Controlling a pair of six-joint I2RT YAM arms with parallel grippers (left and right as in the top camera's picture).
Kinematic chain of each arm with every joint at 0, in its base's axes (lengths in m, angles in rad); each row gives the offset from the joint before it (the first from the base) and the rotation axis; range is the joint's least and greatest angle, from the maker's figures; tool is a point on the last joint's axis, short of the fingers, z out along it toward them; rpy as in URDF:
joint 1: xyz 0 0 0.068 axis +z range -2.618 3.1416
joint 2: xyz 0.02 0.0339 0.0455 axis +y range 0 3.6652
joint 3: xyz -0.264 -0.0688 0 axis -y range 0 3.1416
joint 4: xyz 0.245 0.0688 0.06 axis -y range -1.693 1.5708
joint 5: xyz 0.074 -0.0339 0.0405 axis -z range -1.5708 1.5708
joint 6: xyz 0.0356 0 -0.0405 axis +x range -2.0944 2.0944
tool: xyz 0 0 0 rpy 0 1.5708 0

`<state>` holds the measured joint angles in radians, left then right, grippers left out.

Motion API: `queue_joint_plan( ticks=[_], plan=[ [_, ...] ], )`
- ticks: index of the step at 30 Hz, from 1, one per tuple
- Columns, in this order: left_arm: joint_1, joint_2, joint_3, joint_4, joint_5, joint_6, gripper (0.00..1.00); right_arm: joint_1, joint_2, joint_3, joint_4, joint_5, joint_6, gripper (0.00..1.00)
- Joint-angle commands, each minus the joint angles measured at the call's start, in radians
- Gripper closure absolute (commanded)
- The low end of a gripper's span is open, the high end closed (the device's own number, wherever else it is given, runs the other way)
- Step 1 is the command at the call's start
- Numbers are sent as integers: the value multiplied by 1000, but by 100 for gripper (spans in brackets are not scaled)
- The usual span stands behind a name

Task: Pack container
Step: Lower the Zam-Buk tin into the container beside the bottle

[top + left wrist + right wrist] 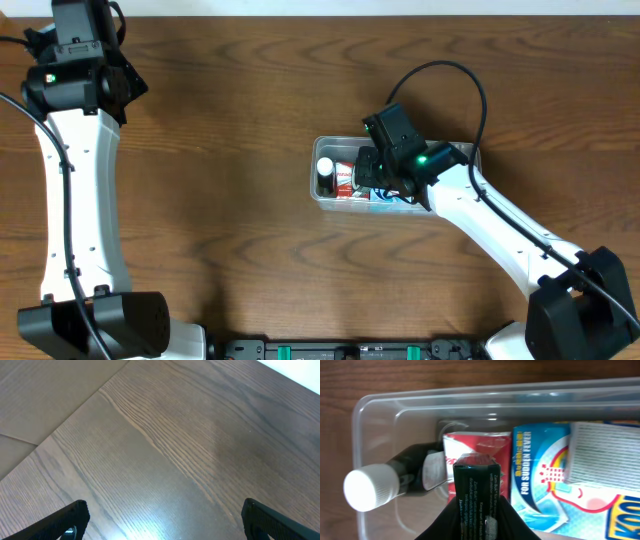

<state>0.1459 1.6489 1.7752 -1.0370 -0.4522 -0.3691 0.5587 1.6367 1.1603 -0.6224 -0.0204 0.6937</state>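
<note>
Container (318, 192) right of table (220, 200) centre; right gripper (476, 512) above it pinches a dark box (476, 477), bottle (395, 482) and red box (477, 445) beneath. Left gripper (165, 516) spread, far-left corner.

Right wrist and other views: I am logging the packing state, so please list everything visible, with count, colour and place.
table: one, brown wood grain, under everything
container: one, clear plastic, on the table right of centre
bottle: one, dark with a white cap, standing in the container's left end
red box: one, red and white, in the container beside the bottle
blue box: one, blue and white, in the container right of the red box
dark box: one, dark green-black, held above the red box
left tool: open, over bare table
right tool: shut on the dark box
</note>
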Motion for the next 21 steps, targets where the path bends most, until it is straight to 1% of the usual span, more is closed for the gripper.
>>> queue_joint_plan(
  ticks=[1,5,14,21],
  plan=[
    [2,-14,11,-2,-16,-2,2,5,-2,-11,10,74,12,80],
    [2,-14,11,-2,-16,-2,2,5,-2,-24,19,99,12,80],
    [2,-14,11,-2,-16,-2,2,5,-2,-63,96,97,12,80],
    [2,-14,11,-2,-16,-2,2,5,-2,-63,136,51,13,82]
  ],
)
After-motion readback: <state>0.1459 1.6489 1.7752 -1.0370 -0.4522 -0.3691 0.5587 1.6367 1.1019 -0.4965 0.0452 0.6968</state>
